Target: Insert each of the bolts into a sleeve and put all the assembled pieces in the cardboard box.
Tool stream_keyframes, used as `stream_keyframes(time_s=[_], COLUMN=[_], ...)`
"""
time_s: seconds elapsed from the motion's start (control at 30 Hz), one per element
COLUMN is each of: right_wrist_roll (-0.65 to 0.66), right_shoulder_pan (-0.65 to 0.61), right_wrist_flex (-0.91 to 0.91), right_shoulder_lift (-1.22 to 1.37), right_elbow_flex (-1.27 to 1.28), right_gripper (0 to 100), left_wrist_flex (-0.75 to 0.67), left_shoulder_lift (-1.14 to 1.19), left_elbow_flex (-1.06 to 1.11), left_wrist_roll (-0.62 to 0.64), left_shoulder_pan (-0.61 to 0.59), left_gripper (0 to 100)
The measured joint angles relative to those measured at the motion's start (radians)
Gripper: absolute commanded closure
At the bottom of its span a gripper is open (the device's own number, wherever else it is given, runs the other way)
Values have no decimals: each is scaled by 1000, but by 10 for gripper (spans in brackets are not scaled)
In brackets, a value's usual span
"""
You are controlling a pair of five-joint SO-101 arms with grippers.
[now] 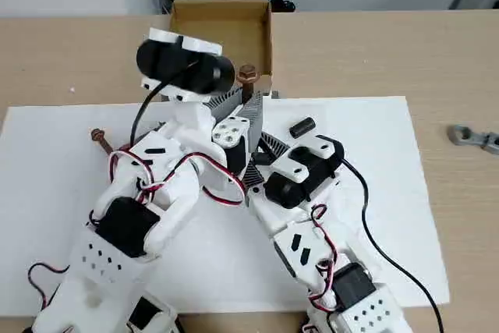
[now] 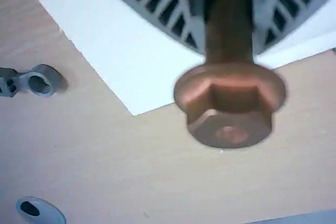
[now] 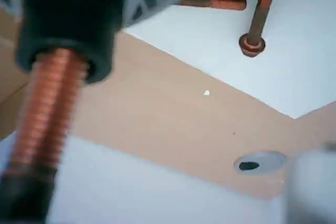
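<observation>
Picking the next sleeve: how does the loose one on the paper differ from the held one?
The held sleeve is up in the air; the loose sleeve lies on its side on the paper. A bolt runs into the held sleeve; the loose sleeve holds no bolt. Both are black and cylindrical.

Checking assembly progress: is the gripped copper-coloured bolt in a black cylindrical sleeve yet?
Partly in: in the right wrist view the threaded shank of the copper-coloured bolt runs into the black cylindrical sleeve. Depth: cannot tell.
</observation>
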Motion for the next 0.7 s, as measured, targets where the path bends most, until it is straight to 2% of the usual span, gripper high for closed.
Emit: stream_keyframes(time_s=[0.3, 0.43, 0.7], right_wrist_roll=[-2, -2, -2], right_shoulder_pan=[2, 0, 0], right_wrist_flex=[-2, -2, -2], right_shoulder_lift=[0, 0, -2], right_elbow_flex=[-2, -3, -3], right_gripper=[991, 991, 992], left_wrist_flex=[143, 157, 199], left_shoulder_lift=[6, 6, 11], left_elbow_flex=[-37, -40, -49], left_wrist_roll=[0, 0, 41], left_shoulder_pan=[5, 5, 3], left_gripper=[994, 991, 839])
